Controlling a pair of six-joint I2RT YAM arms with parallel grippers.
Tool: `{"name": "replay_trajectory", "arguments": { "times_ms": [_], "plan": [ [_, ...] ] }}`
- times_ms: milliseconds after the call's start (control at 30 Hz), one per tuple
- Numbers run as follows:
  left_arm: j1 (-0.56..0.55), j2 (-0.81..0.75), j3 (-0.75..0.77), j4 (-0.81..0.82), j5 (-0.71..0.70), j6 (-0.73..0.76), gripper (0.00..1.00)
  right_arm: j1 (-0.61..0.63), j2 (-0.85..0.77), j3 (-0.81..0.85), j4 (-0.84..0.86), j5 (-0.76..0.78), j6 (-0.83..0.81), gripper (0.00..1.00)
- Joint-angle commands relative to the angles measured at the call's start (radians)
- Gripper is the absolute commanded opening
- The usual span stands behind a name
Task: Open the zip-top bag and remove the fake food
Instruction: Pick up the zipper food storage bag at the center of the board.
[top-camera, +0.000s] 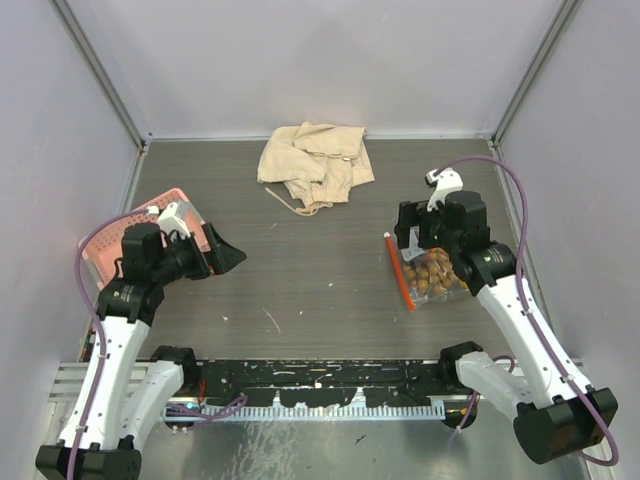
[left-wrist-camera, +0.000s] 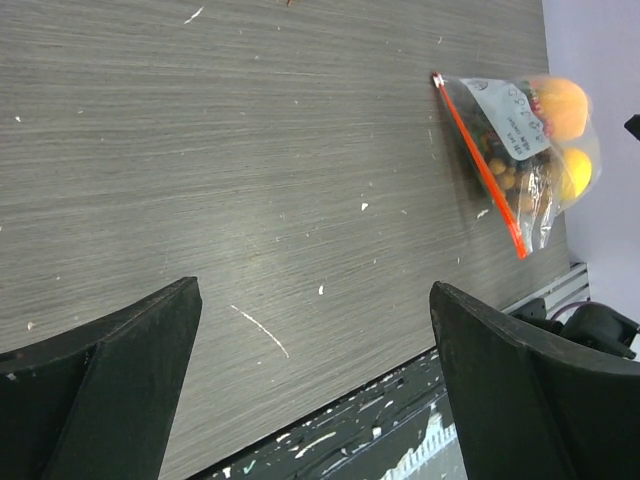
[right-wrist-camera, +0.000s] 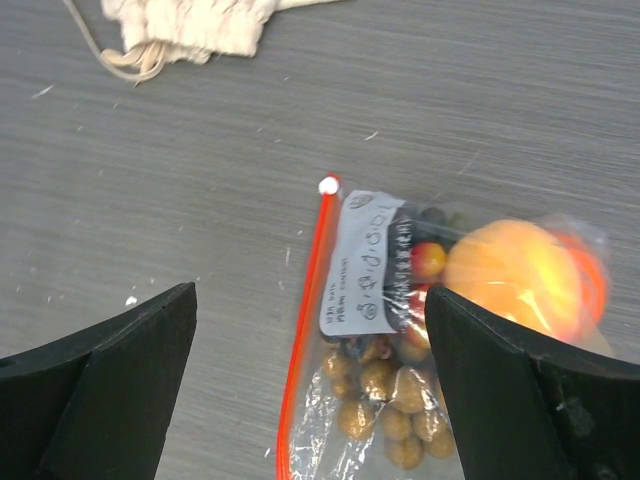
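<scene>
Jaws of right gripper (right-wrist-camera: 310, 300) gape over crinkly zip-top bag (right-wrist-camera: 372, 330).

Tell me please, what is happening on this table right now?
One of two robot arms is working on a zip-top bag that lies on the table with the fake food still inside. The right end effector is over the bag, open and gripping nothing. The left end effector is also open and empty, over bare table near the pink basket. A beige cloth lies at the far side.
</scene>
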Motion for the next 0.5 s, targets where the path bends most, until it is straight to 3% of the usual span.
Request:
{"name": "replay_trajectory", "arguments": {
  "times_ms": [0,267,467],
  "plan": [
    [0.008,-0.053,-0.055,0.12,0.048,-0.016,0.98,-0.012,-0.044,-0.054,0.081,-0.177,-0.059,1.0],
    [0.01,-0.085,-0.146,0.178,0.066,-0.098,0.98,0.016,-0.072,-0.101,0.1,-0.274,-0.11,1.0],
    [0.012,-0.088,-0.212,0.255,0.12,-0.217,0.98,0.157,0.056,-0.017,-0.016,-0.08,-0.132,1.0]
  ]
}}
